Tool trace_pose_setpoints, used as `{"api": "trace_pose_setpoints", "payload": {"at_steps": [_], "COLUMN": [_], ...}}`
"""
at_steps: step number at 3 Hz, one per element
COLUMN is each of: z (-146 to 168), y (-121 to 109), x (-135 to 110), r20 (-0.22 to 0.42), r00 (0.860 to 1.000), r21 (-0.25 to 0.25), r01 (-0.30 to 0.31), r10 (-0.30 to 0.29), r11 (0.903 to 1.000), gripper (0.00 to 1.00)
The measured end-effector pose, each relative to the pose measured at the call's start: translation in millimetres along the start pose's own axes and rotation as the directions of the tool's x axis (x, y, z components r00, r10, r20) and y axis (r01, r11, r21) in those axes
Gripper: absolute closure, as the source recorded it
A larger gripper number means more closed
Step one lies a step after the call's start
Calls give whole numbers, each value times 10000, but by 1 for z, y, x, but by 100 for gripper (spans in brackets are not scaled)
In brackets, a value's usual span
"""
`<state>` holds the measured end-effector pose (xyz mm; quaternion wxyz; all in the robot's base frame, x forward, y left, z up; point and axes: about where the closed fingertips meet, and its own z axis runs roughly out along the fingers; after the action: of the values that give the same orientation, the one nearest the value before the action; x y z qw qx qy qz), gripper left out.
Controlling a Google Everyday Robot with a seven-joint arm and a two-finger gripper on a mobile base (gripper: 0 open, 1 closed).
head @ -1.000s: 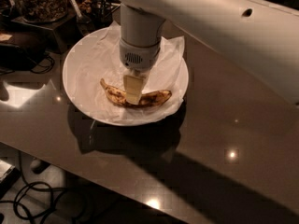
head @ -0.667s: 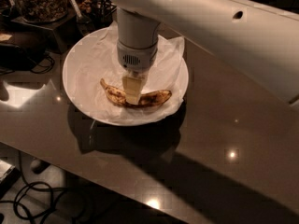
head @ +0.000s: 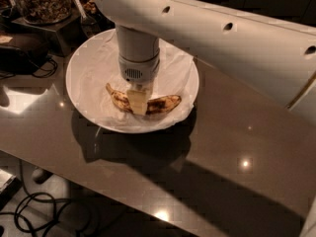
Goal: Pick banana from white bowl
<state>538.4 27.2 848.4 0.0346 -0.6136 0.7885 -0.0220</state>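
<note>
The banana (head: 165, 103) is yellow with heavy brown spots and lies curved in the front half of the white bowl (head: 81, 90), on crinkled white paper. My gripper (head: 138, 101) points straight down from the white arm and sits on the banana's middle, covering that part. The banana's two ends stick out to the left and right of the gripper. The banana rests on the bowl's lining.
The bowl stands on a glossy brown table (head: 232, 167). Glass jars of nuts (head: 42, 1) stand on a stand at the back left, with a dark object and cables (head: 22, 53) beside them. The table's front edge runs diagonally; cables (head: 34, 211) lie on the floor below.
The upper arm has shifted slightly to the left. The gripper stays at the banana's middle, and the banana and the bowl have not moved.
</note>
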Motion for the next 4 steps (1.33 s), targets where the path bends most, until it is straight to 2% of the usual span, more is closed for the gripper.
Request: {"api": "trace_pose_setpoints", "payload": {"at_steps": [1, 2, 3, 4], "z": [14, 13, 11, 11], "y": [-1, -2, -3, -3], "x": [1, 2, 9, 9], "r20": [-218, -221, -271, -266], "r00": [9997, 9997, 9995, 9995], "r21": [-105, -59, 240, 245], "r01": [97, 118, 146, 150], "r10": [-99, -119, -140, -144], "r11": [9999, 9999, 9996, 9996], "gripper": [56, 75, 98, 100]}}
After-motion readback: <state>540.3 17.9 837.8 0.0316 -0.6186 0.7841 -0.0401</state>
